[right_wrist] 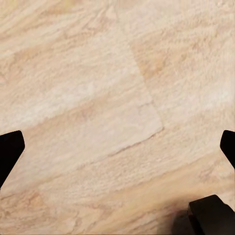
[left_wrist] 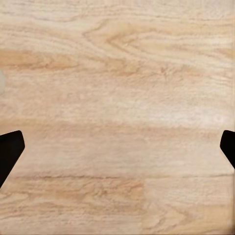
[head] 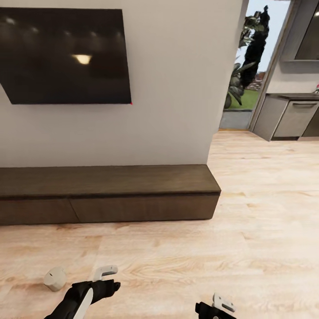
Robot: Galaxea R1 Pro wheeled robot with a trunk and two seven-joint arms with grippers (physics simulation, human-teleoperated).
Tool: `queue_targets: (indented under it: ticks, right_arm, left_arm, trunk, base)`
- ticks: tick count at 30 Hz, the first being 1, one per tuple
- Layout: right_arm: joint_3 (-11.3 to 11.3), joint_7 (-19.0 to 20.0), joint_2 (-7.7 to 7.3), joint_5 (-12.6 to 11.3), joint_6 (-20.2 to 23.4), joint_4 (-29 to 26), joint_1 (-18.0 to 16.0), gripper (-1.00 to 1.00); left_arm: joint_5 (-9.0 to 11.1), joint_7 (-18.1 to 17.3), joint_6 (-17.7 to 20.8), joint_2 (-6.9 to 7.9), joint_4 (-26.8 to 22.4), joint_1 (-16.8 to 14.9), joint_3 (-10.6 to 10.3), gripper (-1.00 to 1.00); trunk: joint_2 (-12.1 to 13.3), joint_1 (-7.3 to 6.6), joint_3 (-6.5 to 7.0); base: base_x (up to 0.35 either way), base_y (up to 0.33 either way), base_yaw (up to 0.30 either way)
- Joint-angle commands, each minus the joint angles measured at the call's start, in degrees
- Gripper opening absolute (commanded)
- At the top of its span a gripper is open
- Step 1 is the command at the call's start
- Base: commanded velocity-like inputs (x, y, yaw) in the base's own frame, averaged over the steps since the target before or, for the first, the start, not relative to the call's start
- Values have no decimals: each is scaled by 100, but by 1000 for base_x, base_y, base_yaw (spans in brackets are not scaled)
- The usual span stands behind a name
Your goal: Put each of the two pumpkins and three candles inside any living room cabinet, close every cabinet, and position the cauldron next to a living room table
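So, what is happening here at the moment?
The robot stands on the wood floor facing the long dark cabinet under the wall TV. All drawer fronts that show look closed. One grey-beige candle lies on the floor beside the left hand. Both the left and the right hand are open and hold nothing; the wrist views look down at bare floor. Nothing has been grasped yet.

A long, low, dark brown wooden cabinet point(head: 106, 195) stands against the far white wall with its handleless drawer fronts shut, while a stubby grey-beige candle point(head: 55, 278) lies on the near-left floor.
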Motion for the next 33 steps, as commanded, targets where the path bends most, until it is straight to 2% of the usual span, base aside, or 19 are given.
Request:
queue_targets:
  ticks: [1,8,17,21,23,33]
  right_arm:
    - [0,0,-1,0,-2,0,0,100]
    - [0,7,-3,0,-6,0,0,100]
    - [11,17,3,31,-10,9,0,100]
    - [28,22,0,53,-131,9,0,100]
    - [54,30,6,71,-407,153,0,100]
    - [29,40,50,66,-476,350,0,100]
  left_arm:
    - [0,-1,0,0,0,0,0,100]
    - [4,-2,0,0,0,0,0,100]
    - [5,-2,0,0,0,0,0,100]
    - [5,-8,5,0,-3,0,0,100]
    - [5,-19,54,6,-37,0,6,100]
    - [6,-23,87,9,-52,0,7,100]
  trunk:
    - [0,0,0]
    - [0,0,0]
    - [0,0,11]
    - [0,0,11]
    - [0,0,6]
    - [0,0,-7]
  base:
    - [225,-182,87]
    - [225,-118,23]
    - [181,-48,-89]
    - [68,-3,-10]
    - [17,-1,-2]
    - [115,0,0]
